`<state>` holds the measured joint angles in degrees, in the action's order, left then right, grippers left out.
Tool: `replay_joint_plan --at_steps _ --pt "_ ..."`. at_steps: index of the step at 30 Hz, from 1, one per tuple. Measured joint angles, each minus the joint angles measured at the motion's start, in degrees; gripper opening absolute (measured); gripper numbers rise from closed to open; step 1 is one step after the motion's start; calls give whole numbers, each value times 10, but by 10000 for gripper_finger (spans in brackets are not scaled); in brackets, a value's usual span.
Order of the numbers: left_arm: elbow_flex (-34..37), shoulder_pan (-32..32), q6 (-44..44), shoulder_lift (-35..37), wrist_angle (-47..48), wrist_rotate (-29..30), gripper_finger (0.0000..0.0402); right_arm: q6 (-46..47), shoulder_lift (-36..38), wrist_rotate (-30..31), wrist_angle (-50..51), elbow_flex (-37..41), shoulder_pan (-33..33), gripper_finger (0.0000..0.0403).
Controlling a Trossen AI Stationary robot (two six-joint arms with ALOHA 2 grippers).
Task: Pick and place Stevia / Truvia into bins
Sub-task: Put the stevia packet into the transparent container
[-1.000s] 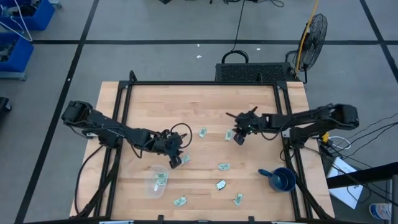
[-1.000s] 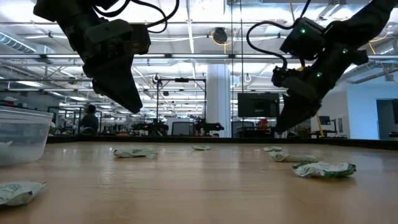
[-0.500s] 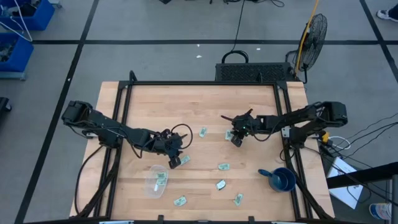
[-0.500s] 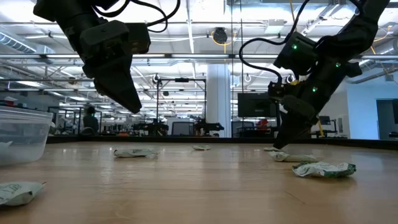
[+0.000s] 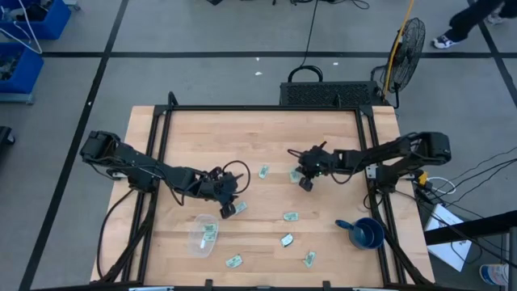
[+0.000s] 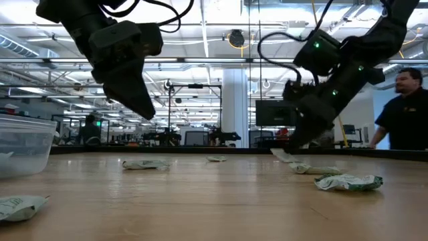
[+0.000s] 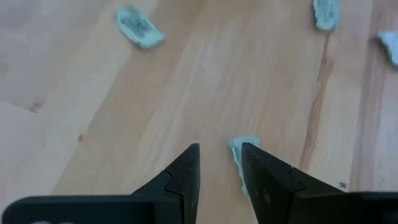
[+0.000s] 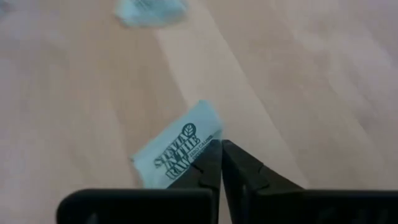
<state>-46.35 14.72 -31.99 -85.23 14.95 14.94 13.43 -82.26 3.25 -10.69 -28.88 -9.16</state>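
Eight sachets show from above: six loose on the desk (image 5: 323,129) and two inside the clear tub (image 5: 203,234) near the front-left corner. The loose ones lie at (image 5: 263,171), (image 5: 240,207), (image 5: 290,216), (image 5: 286,239), (image 5: 234,260) and (image 5: 309,259); a ninth sachet (image 8: 179,148) near the desk's middle is largely hidden from above by the right gripper (image 5: 304,179), whose fingers (image 8: 208,167) are pressed together on its edge. In the low view that sachet (image 6: 281,154) sits tilted at the fingertips; whether it has left the desk is unclear. The left gripper (image 5: 227,209) hangs over the desk, behind and to the right of the tub, fingers (image 7: 186,171) apart around nothing, a sachet just beside them. One blue cup (image 5: 365,233) stands near the front-right corner. The tub is cut off in the low view.
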Motion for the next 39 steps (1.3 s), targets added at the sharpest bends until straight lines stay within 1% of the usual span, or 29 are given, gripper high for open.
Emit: replay_joint_plan --at_steps 3,7,10,14,17,20,24,27,29,31,33,35,39 --pt "0 0 -7 0 -35 22 124 -23 10 -23 -49 0 14 2" --pt "0 -1 -18 0 -97 48 124 -62 12 -21 -132 -1 44 1" --pt "0 -1 -14 0 -143 49 124 -83 12 -17 -185 -1 66 1" --pt "0 -1 -1 0 -188 58 124 -97 12 39 -249 -1 95 1" --pt "0 -4 -16 0 -215 77 124 -122 12 60 -291 -1 115 0" --pt "0 -11 -48 0 -241 78 124 -141 12 76 -317 -1 131 0" --pt "-1 -22 -46 -22 -283 75 124 -160 12 90 -344 -1 142 0" --pt "-1 -29 -42 -55 -356 57 124 -163 12 90 -345 -1 142 0" --pt "0 -32 -22 -73 -399 48 124 -162 12 90 -345 -1 142 0" --pt "0 -32 -6 -89 -457 46 124 -162 12 90 -344 -1 142 0" --pt "-1 -34 2 -100 -487 45 124 -162 12 89 -343 -1 142 0" --pt "-1 -39 2 -109 -501 40 124 -162 12 90 -343 -1 142 0" --pt "0 -53 1 -113 -491 35 124 -162 12 90 -343 -1 142 0"
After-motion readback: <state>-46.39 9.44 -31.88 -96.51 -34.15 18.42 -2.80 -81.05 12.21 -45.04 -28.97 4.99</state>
